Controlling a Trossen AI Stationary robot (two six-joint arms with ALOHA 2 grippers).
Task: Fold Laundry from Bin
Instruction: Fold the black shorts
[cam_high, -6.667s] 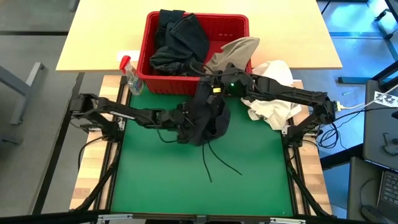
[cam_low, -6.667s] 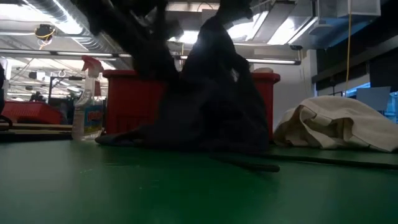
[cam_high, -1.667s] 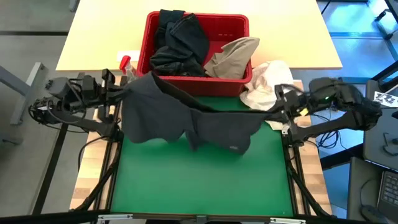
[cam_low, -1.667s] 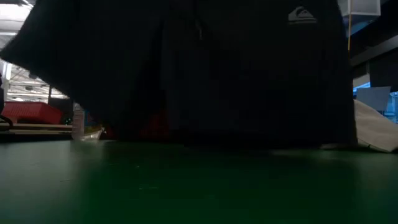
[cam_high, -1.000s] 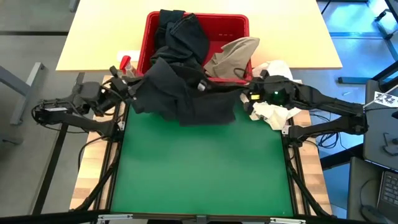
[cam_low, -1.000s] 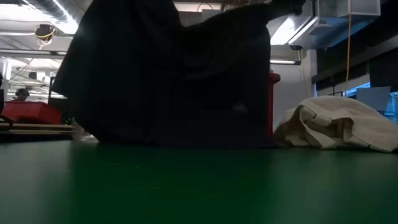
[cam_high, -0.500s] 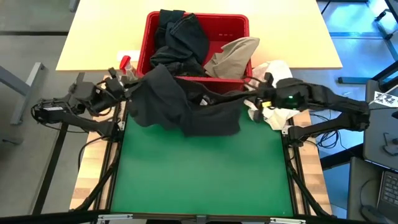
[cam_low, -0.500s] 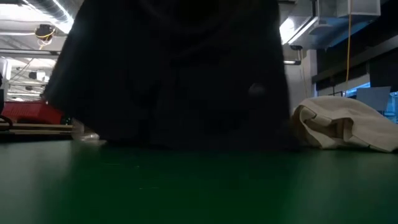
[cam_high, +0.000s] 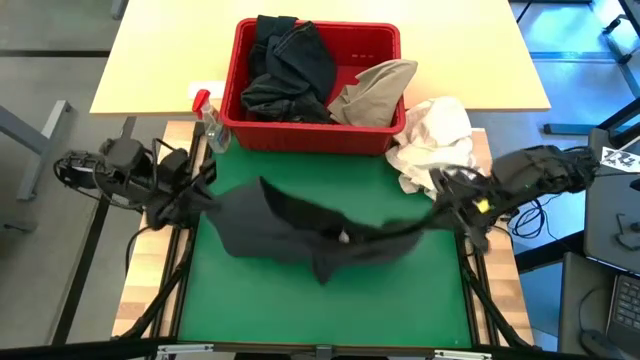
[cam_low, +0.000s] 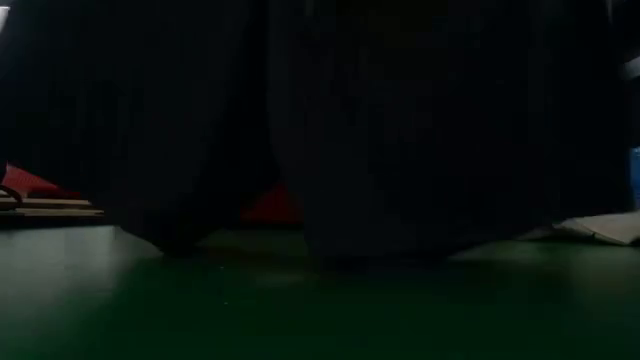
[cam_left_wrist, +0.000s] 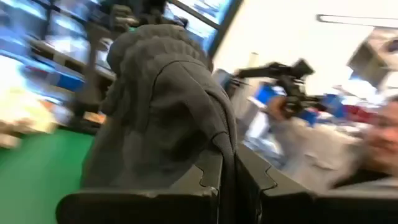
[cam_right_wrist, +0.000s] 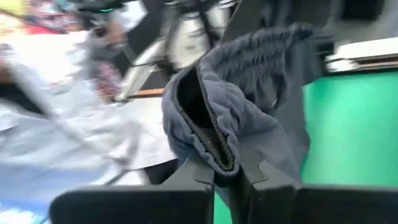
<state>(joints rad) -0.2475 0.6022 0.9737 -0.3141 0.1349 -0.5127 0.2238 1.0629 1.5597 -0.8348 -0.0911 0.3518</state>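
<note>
A dark garment (cam_high: 310, 232) hangs stretched across the middle of the high view, over the green mat (cam_high: 320, 300) of the table. It is held at both ends, probably so it spreads out wide enough to lay flat and fold. Its middle sags and twists, so it is not yet smooth.

The left tool (cam_high: 195, 188), at the centre left of the high view, is clamped on one end of the cloth. The right tool (cam_high: 447, 205), at the centre right, is clamped on the other end. From above the fingers are hard to make out. The wrist views settle it: in each, the two dark fingers are pressed together with a bunched fold of grey fabric caught between them.

The low view shows something the high view cannot: the cloth fills nearly the whole frame like a curtain, and its lower edges seem to reach down to the mat or just above it.

The red bin (cam_high: 318, 135) sits at the top centre of the high view with more dark clothes (cam_high: 290, 65) and a beige one (cam_high: 368, 88) still heaped in it. A white cloth (cam_high: 435, 140) lies just right of the bin, and a spray bottle (cam_high: 210, 122) stands at its left corner.
</note>
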